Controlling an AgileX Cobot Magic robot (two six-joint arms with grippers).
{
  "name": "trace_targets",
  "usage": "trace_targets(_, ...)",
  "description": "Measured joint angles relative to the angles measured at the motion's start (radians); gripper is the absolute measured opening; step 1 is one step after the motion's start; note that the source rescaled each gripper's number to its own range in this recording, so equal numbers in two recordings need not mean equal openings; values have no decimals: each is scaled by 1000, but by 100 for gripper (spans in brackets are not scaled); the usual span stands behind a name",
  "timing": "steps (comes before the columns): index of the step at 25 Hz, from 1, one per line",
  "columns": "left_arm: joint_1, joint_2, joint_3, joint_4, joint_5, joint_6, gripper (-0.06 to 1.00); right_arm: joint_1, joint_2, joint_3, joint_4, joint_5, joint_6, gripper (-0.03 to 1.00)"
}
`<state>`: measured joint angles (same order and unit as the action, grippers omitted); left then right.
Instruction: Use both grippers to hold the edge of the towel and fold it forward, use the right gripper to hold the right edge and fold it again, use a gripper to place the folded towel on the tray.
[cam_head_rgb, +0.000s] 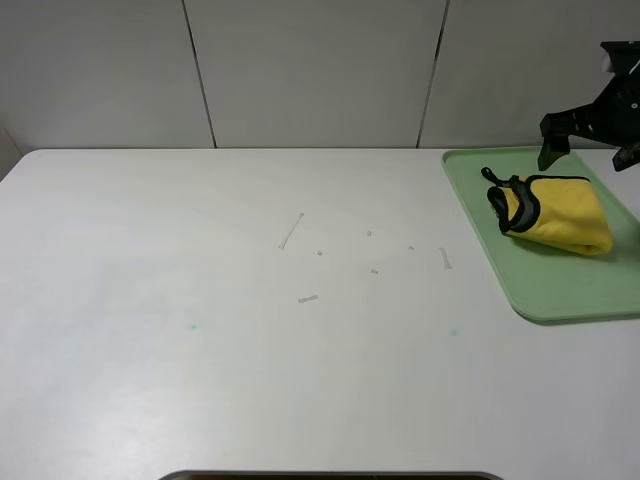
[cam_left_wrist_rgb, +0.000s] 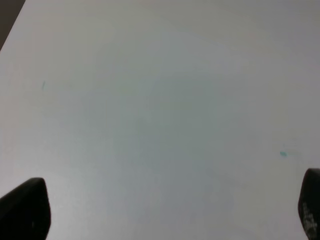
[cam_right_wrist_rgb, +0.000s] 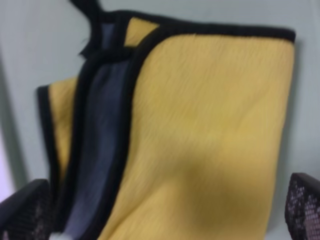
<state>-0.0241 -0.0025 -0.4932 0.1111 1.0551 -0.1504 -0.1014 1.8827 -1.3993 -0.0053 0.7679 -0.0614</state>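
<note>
The yellow towel (cam_head_rgb: 555, 212) lies folded on the pale green tray (cam_head_rgb: 560, 290) at the right of the table. Its black edge (cam_head_rgb: 527, 205) and grey reverse show at its left end, with the corner loop (cam_head_rgb: 492, 177) sticking out. My right gripper (cam_head_rgb: 588, 150) hangs open just above and behind the towel, holding nothing. In the right wrist view the towel (cam_right_wrist_rgb: 210, 130) fills the frame, its edge (cam_right_wrist_rgb: 210, 30) is in sight, and the right gripper (cam_right_wrist_rgb: 165, 220) has its fingertips (cam_right_wrist_rgb: 25, 210) wide apart. My left gripper (cam_left_wrist_rgb: 167, 210) is open over bare table and does not show in the exterior view.
The white table (cam_head_rgb: 200, 350) carries several small pale strips and specks near its middle (cam_head_rgb: 291, 231) and two faint teal dots (cam_head_rgb: 454, 331). A panelled wall stands behind the table. A dark edge (cam_head_rgb: 330, 476) shows at the table's front.
</note>
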Motion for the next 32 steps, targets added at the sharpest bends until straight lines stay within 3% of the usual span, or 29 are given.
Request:
trace_targets(7, 0, 0, 0, 0, 0, 0, 100, 0, -100, 0, 72, 230, 0, 100)
trace_targets(15, 0, 0, 0, 0, 0, 0, 100, 0, -194, 0, 84, 422, 0, 100)
trace_targets(23, 0, 0, 0, 0, 0, 0, 100, 0, -352, 57, 87, 442, 48, 100)
trace_targets(32, 0, 0, 0, 0, 0, 0, 100, 0, -640, 332, 87, 442, 48, 100)
